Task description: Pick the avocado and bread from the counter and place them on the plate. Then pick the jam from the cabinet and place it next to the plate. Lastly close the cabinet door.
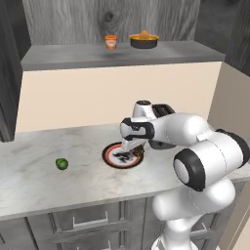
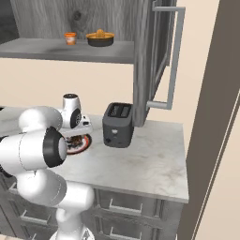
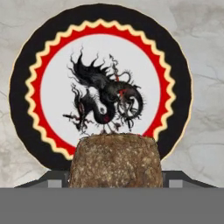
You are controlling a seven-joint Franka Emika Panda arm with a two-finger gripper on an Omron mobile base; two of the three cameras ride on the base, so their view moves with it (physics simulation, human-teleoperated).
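1. One plate (image 3: pixel 35 87) lies flat on the counter (image 1: pixel 29 171); its rim is black with a red and yellow zigzag band, and its white centre carries a dark dragon pattern. All places below are given from this plate.
2. One bread (image 3: pixel 115 161), a brown lumpy chunk, sits between the two fingers of the gripper (image 1: pixel 138 152), which is clenched on it. In the hand view the chunk covers the plate's near rim, and the dark finger bodies flank it on either side.
3. In the left base view the gripper hangs over the right edge of the plate, with the bread a dark lump at its tip. Whether the chunk touches the plate or is just above it, I cannot tell.
4. One avocado (image 1: pixel 61 164), a small green ball, rests on the counter well to the left of the plate, apart from everything else.
5. One jam (image 1: pixel 111 42), a small orange jar, stands on the shelf of the cabinet (image 1: pixel 122 54), high above and behind the plate.
6. One dark bowl (image 1: pixel 144 40) with orange contents stands on the same shelf, just to the right of the jam.
7. One dark toaster (image 2: pixel 117 125) stands on the counter to the right of the plate.
8. One cabinet door (image 2: pixel 161 56) stands open, above and to the right of the toaster, its long pale handle facing outward.
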